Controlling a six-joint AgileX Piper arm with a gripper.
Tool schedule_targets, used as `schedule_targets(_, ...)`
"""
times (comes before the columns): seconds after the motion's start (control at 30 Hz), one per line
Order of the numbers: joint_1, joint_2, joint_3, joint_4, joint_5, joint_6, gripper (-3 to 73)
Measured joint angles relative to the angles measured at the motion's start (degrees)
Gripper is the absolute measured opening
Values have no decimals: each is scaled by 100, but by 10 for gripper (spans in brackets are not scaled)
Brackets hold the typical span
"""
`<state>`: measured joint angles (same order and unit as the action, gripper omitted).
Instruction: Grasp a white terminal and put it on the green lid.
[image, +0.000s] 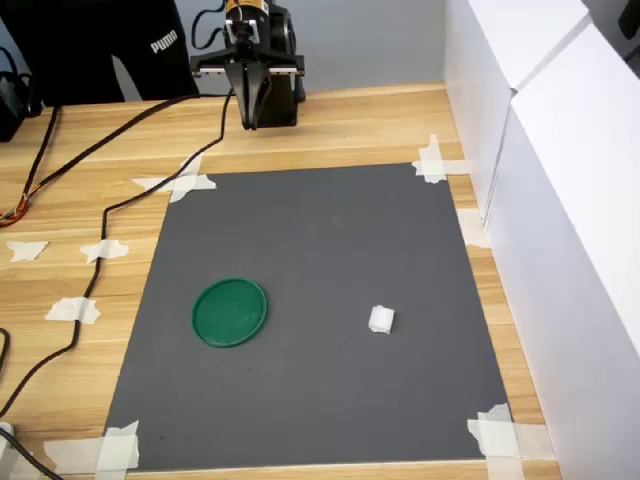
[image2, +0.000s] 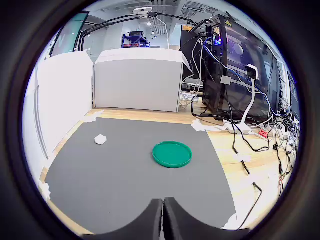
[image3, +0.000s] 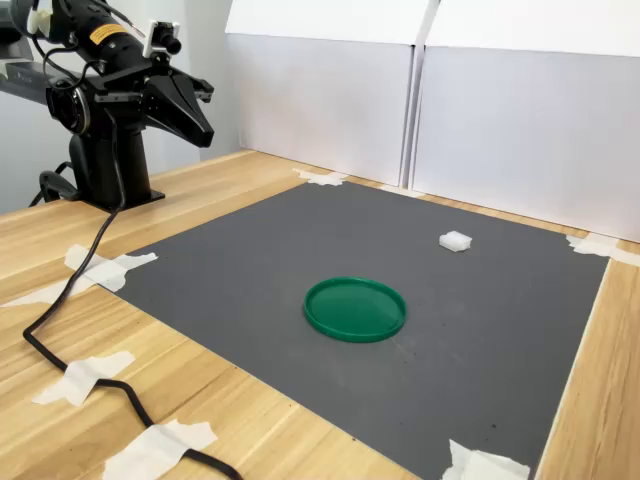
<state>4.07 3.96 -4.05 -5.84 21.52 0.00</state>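
The white terminal is a small blocky piece lying on the dark grey mat, apart from the green lid, a flat round disc whose top is bare. My gripper is shut with nothing in it. It hangs high over the wooden table beyond the mat's far edge in the first exterior view, well away from both objects.
The grey mat is taped at its corners to a wooden table. White panels wall off the first exterior view's right. A black cable runs along the mat's left edge there. The arm base stands at the second exterior view's left.
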Motion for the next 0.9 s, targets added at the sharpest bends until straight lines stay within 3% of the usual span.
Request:
schedule_targets(0.67, 0, 33, 0, -8, 0, 0, -16)
schedule_targets(0.9, 0, 1048, -443, -134, 44, -41, -16)
